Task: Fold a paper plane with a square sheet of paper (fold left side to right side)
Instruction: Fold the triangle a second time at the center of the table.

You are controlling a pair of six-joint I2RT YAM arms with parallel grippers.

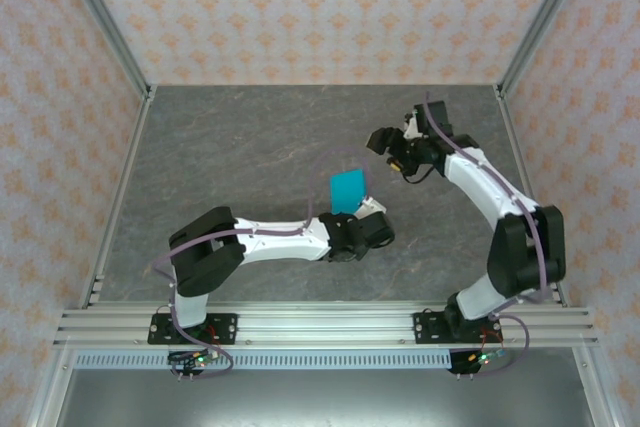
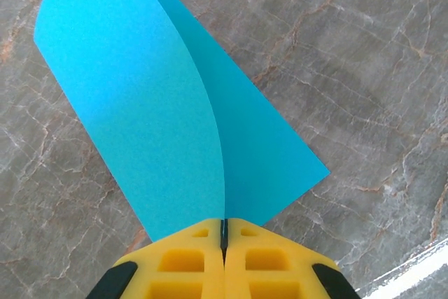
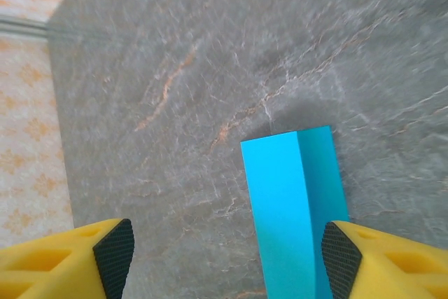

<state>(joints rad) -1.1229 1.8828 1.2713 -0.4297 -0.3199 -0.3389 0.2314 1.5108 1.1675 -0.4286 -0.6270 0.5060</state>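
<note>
The square sheet of paper (image 1: 347, 190) is bright cyan-blue and stands up off the grey table near the middle, bent over on itself. My left gripper (image 1: 366, 213) is shut on its near edge. In the left wrist view two layers of the sheet (image 2: 161, 103) run together into the closed yellow jaws of the left gripper (image 2: 224, 227), the left layer curving and the right one flatter. My right gripper (image 1: 392, 152) hangs just right of the sheet and behind it, apart from it. In the right wrist view the right gripper (image 3: 227, 253) is open, and the paper (image 3: 290, 201) lies just inside its right fingertip (image 3: 341, 257).
Grey marbled table (image 1: 250, 147) with patterned walls on three sides and metal frame posts at the corners. An aluminium rail (image 1: 320, 325) carrying both arm bases runs along the near edge. Bare table surface lies to the left and behind the paper.
</note>
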